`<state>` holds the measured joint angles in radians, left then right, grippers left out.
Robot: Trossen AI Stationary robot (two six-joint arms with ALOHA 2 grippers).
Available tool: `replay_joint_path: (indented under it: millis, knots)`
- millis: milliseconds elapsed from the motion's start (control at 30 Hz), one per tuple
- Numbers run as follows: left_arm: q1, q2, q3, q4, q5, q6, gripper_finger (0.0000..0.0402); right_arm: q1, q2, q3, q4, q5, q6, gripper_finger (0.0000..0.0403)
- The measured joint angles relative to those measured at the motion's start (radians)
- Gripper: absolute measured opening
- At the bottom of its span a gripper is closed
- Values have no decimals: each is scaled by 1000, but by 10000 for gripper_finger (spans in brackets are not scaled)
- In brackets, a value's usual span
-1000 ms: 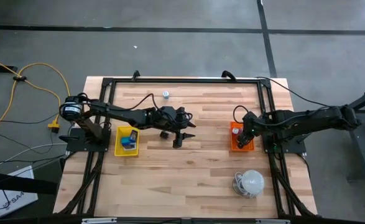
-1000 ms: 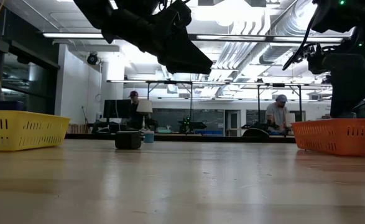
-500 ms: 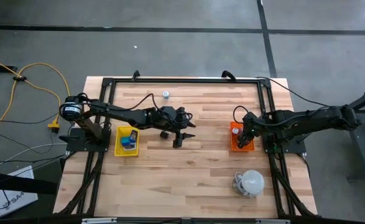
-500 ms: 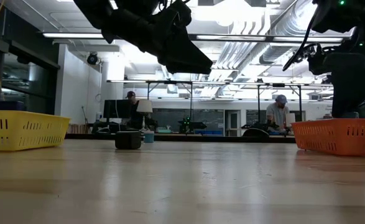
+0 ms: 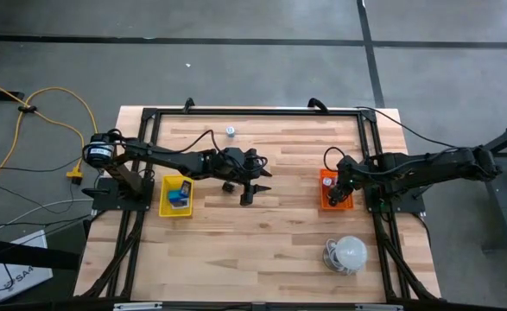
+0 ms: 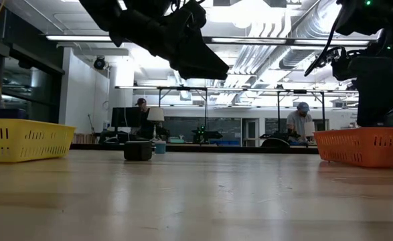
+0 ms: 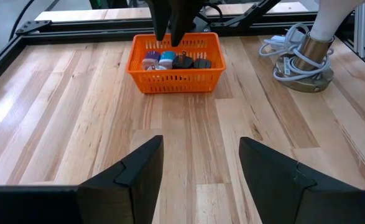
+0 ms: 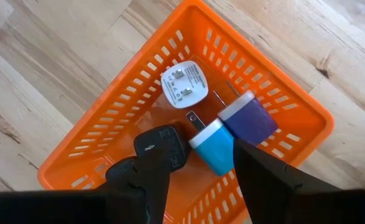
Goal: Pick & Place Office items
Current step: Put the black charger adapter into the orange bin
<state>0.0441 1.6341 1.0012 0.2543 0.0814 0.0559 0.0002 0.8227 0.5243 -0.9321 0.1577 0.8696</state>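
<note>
Right gripper (image 8: 191, 177): fingers spread, empty, just above the orange tray (image 8: 101, 146).
Left gripper (image 7: 201, 171): fingers apart, empty, well apart from the orange tray.
Chargers: white (image 8: 183, 84), blue (image 8: 213, 144), purple (image 8: 247, 118), black (image 8: 160, 146), all inside the orange tray.

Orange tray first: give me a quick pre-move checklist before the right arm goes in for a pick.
1. Right gripper open above the orange slotted plastic tray: ok.
2. Nothing between its fingers: ok.
3. White plug, blue plug, purple plug and black block lie in the tray: ok.
4. Blue and purple plugs apart enough for a single grasp: not ok, touching.
5. Left gripper open, over bare wood, away from the tray: ok.
</note>
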Motion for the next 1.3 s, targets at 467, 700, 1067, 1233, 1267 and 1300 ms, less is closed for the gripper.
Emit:
replay_joint_path:
  millis: [467, 700, 1067, 1233, 1267, 1300]
  knots:
    - [0, 0, 0, 8, 0, -27, 202, -15, 0, 0, 112, 12, -115, 152]
    - [0, 0, 0, 7, 0, -30, 202, -72, 0, 0, 197, -53, -209, 149]
    - [9, -32, 0, -99, -8, -53, 202, -114, 0, 0, 503, -168, -366, 148]
    - [15, -80, 0, -217, -8, -57, 202, -114, 2, 0, 636, -164, -455, 148]
    - [13, -92, 0, -245, -8, -57, 202, -114, 2, 0, 654, -161, -472, 148]
    - [12, -102, 0, -278, -8, -57, 202, -114, 2, 0, 672, -160, -487, 148]
